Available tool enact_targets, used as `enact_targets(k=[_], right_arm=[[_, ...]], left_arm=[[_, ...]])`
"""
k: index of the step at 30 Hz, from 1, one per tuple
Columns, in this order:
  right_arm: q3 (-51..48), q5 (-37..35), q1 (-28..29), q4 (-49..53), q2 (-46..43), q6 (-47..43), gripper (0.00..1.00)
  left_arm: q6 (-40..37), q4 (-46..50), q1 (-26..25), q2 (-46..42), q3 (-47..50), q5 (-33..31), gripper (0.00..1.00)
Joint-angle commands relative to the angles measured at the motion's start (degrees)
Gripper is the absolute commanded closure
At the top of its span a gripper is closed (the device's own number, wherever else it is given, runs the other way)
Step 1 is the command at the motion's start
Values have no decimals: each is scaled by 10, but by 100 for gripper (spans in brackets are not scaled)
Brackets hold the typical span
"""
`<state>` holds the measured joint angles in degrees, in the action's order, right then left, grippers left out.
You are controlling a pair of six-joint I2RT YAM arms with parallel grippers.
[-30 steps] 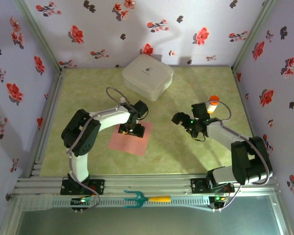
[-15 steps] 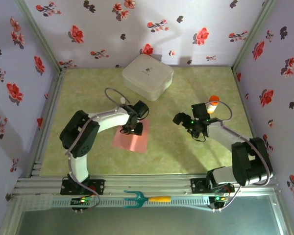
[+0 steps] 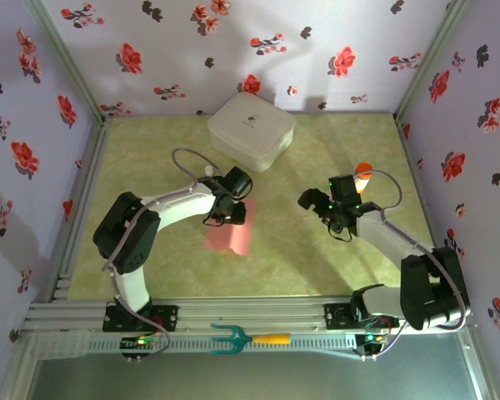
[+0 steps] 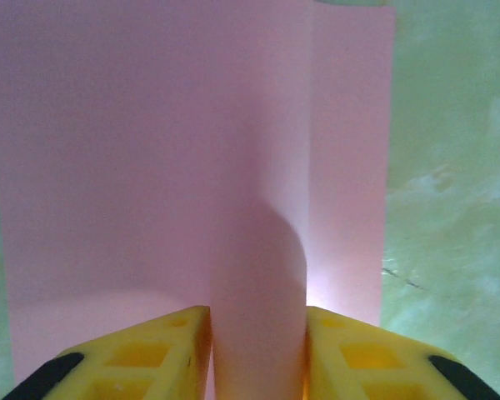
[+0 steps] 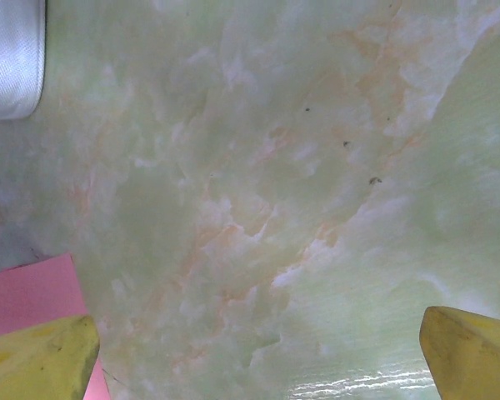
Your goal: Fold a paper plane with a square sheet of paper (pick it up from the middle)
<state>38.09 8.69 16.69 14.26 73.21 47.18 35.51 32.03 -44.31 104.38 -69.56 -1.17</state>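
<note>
Top external: white box [image 3: 250, 129] closed, contents hidden; left hand [image 4: 257, 342] pinching square sheet of paper [image 4: 133, 167] ridge; right hand [image 5: 258, 354] spread.

The square sheet of paper [image 3: 227, 237] is thin, plain pink-red and uncreased. It lies on the green marbled surface [image 3: 150, 158], a little left of the middle and nearer the front than the back. The left claw [image 3: 222, 218] stands over its far part and pinches it along the middle. A soft rounded ridge of paper rises between the yellow fingers [image 4: 162, 346] and runs on to the sheet's edge, while the parts on either side spread out smooth.
</note>
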Motion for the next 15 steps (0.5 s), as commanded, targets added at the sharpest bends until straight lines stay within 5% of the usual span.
enact_targets(k=[1, 15], right_arm=[[7, -33, 4, 19, -23, 12, 1], [-5, -60, 3, 16, -70, 25, 1]], left_arm=[[18, -22, 0, -23, -1, 40, 68], [89, -145, 23, -41, 12, 210, 70]])
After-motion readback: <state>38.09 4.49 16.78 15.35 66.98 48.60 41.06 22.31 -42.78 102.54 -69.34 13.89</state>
